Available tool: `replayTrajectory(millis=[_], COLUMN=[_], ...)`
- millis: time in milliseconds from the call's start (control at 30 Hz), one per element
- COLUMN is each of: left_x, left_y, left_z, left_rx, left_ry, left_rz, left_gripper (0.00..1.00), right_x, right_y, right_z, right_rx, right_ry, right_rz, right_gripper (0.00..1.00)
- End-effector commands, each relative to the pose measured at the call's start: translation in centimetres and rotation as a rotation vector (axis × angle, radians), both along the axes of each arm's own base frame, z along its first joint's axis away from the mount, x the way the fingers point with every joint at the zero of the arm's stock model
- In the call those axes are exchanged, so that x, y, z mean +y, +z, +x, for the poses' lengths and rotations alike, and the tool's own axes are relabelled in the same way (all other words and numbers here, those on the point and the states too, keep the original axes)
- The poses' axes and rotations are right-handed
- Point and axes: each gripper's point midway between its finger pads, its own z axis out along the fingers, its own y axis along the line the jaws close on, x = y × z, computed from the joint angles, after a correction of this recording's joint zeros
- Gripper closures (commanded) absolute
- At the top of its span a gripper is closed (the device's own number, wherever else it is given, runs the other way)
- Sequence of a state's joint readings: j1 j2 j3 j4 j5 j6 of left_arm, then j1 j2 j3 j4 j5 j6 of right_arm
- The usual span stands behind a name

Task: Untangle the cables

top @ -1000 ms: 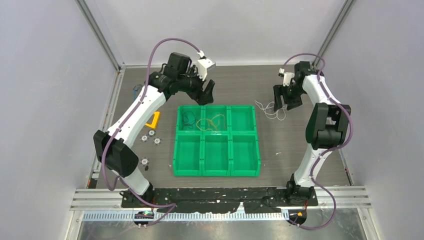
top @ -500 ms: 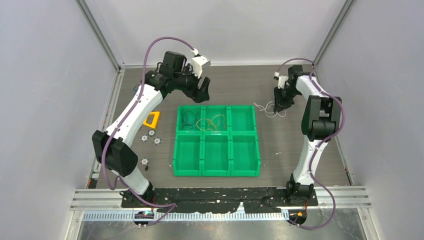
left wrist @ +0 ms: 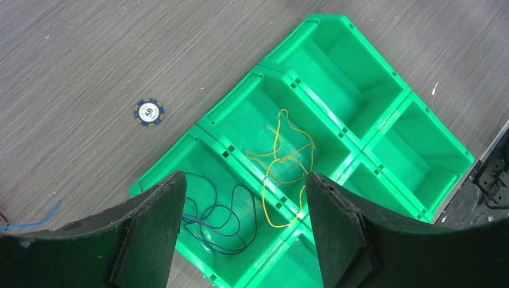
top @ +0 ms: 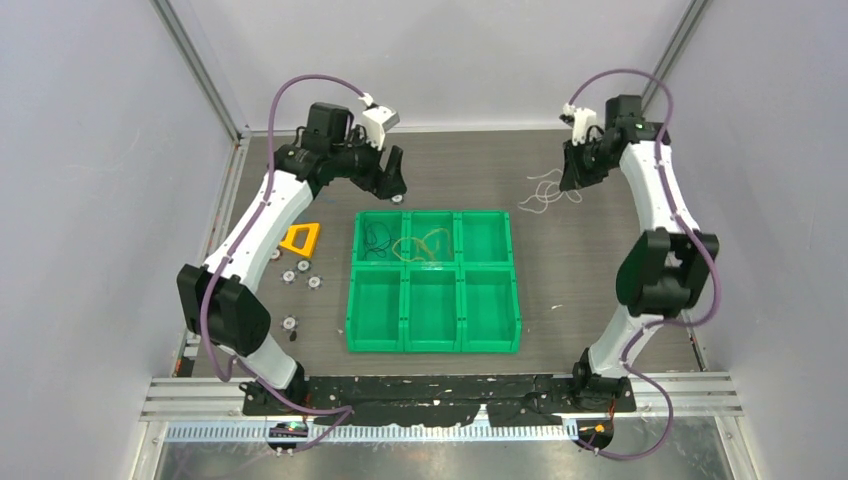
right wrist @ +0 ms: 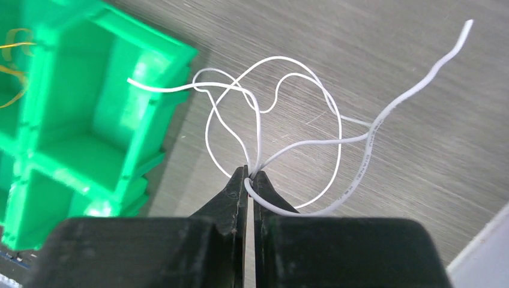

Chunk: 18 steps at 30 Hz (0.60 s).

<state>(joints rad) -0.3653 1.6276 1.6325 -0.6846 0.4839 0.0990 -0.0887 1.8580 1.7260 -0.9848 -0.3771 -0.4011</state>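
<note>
**From above:** The left gripper (top: 392, 178) hangs over the far part of the table, a little left of the middle. Its jaws are parted and nothing is between them. The green tray (top: 433, 340) sits just beside it, toward the arms' bases. In the tray's row closest to that gripper, a dark cable (top: 375, 238) lies in the left compartment. A yellow cable (top: 425, 245) lies in the middle one. A yellow triangular piece (top: 300, 238) and some small discs (top: 300, 272) lie well back from the gripper, beside its arm. Across the table, the right gripper (top: 572, 178) is clamped tight. The white cable (top: 545, 190) trails from its tips toward the tray side.

**Left wrist:** The black fingers (left wrist: 156, 228) of the left gripper (left wrist: 246, 180) stand wide apart and empty, framing the green tray (left wrist: 288, 39) below. The yellow cable (left wrist: 282, 162) shows between the fingers, looped and crossing one tray divider. The dark cable (left wrist: 222, 216) curls in the next compartment, close by the left finger. A poker chip (left wrist: 149, 111) rests on the bare table ahead of that finger, apart from the tray. A short run of blue cable (left wrist: 39, 219) shows at the frame's left edge, outside the finger.

**Right wrist:** The right gripper (right wrist: 249, 180) has its jaws pressed together on the white cable (right wrist: 339, 132), pinching several strands at the tips. Tangled loops fan out ahead of the tips, with one loose end reaching far right. Another end reaches left over the rim of the green tray (right wrist: 153, 114), which lies to the gripper's left.
</note>
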Motion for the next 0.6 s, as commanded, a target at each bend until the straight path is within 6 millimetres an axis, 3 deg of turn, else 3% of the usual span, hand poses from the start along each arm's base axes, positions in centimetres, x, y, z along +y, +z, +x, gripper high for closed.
replayTrajectory(millis=[0, 167, 233, 367, 567], left_x=[0.1, 0.2, 0.2, 0.1, 0.5], left_y=[2.8, 2.7, 2.9, 3.2, 3.0], left_z=[0.0, 0.0, 0.0, 0.0, -0.5], left_rx=[-0.078, -0.08, -0.084, -0.087, -0.085], left_ry=[0.002, 0.0, 0.003, 0.009, 0.018], left_rz=[-0.069, -0.075, -0.079, -0.091, -0.092], left_gripper=[0.26, 0.26, 0.26, 0.26, 0.26], right_x=[3.6, 8.9, 10.7, 12.7, 12.1], right_y=[8.5, 13.2, 13.7, 12.4, 9.9], right_z=[-2.9, -6.1, -7.3, -8.3, -7.9], right_rx=[-0.184, -0.269, -0.285, -0.3, -0.261], right_ry=[0.161, 0.346, 0.413, 0.513, 0.541], right_rz=[0.075, 0.143, 0.121, 0.007, -0.163], right_gripper=[0.95, 0.95, 0.95, 0.95, 0.95])
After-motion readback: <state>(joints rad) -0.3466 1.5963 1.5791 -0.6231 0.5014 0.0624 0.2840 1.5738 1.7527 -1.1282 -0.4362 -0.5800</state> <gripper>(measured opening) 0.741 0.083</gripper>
